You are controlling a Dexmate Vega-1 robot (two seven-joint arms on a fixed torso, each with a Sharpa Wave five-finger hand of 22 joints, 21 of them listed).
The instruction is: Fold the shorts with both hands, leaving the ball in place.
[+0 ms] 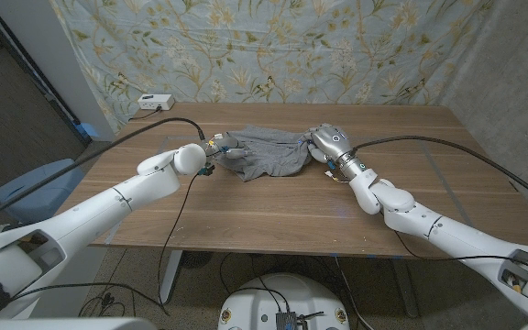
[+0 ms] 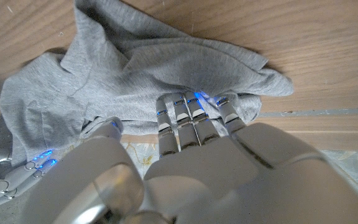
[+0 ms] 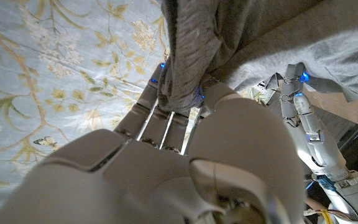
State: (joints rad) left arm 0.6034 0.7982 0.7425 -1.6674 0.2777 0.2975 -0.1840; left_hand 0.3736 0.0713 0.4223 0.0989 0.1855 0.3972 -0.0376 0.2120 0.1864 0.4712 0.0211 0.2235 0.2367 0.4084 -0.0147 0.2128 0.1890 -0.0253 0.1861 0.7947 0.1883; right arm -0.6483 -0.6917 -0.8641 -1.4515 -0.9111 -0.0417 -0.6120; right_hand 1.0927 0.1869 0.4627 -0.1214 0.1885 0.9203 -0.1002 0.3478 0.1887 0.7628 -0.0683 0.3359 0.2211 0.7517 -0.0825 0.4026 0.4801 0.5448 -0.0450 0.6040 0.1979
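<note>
Grey shorts point(image 1: 269, 151) lie bunched at the back middle of the wooden table point(image 1: 273, 202). My left hand point(image 1: 223, 147) is closing on their left edge; in the left wrist view its fingers point(image 2: 194, 115) curl into the hem of the shorts point(image 2: 135, 68). My right hand point(image 1: 330, 142) holds the right edge. In the right wrist view a fold of the grey cloth point(image 3: 185, 56) is pinched between its fingers point(image 3: 166, 121), and part of the fabric is lifted. The two hands stand about a shorts' width apart.
A white box point(image 1: 154, 101) with a cable sits at the table's back left corner. Black cables point(image 1: 154, 133) run over the table along both arms. A floral curtain point(image 1: 273, 46) hangs behind, and a blue object point(image 1: 26, 188) stands off the table's left side.
</note>
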